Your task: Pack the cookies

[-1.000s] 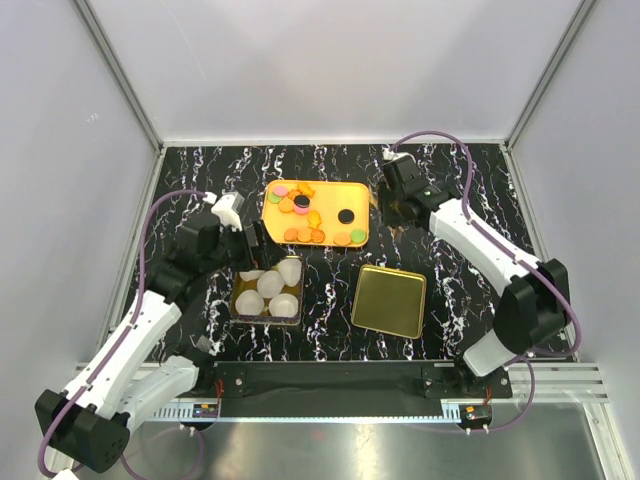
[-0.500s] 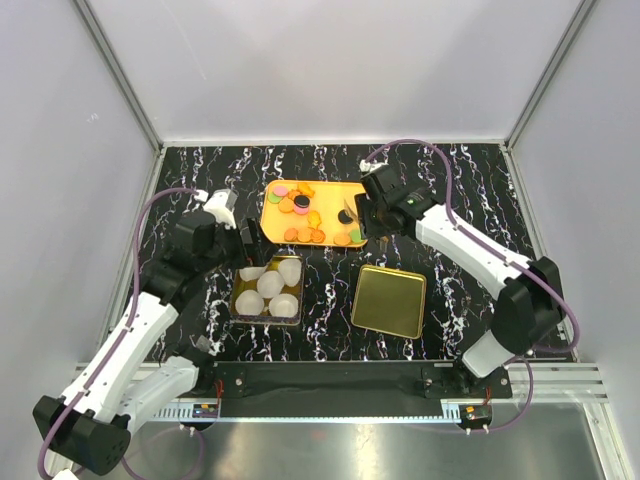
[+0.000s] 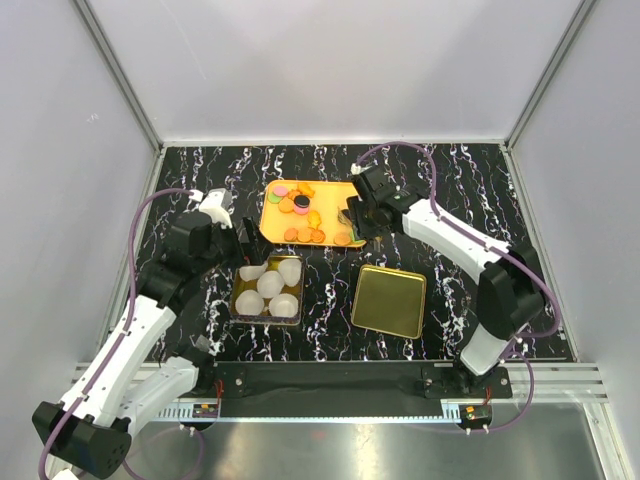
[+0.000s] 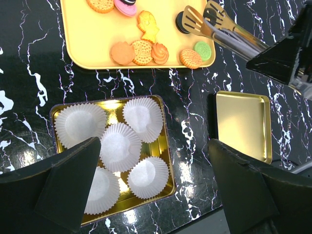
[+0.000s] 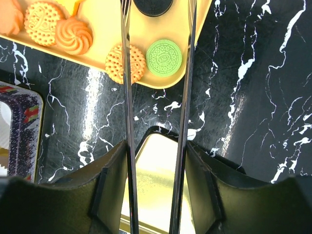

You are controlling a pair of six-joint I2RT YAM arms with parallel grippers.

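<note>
The right gripper [image 5: 157,165] clamps tongs [image 5: 128,146] whose tips straddle a black cookie [image 5: 152,5]; the left gripper [image 4: 153,161] gapes over a tin [image 4: 109,105] of cups [image 4: 120,146]. The cookies [image 4: 142,51], mostly orange, lie flat on the tray [image 4: 92,53].

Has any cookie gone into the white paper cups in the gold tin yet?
No: the white pleated paper cups in the gold square tin show only bare paper inside.

Overhead; wrists downward, likely sharing tray [image 3: 325,200]
</note>
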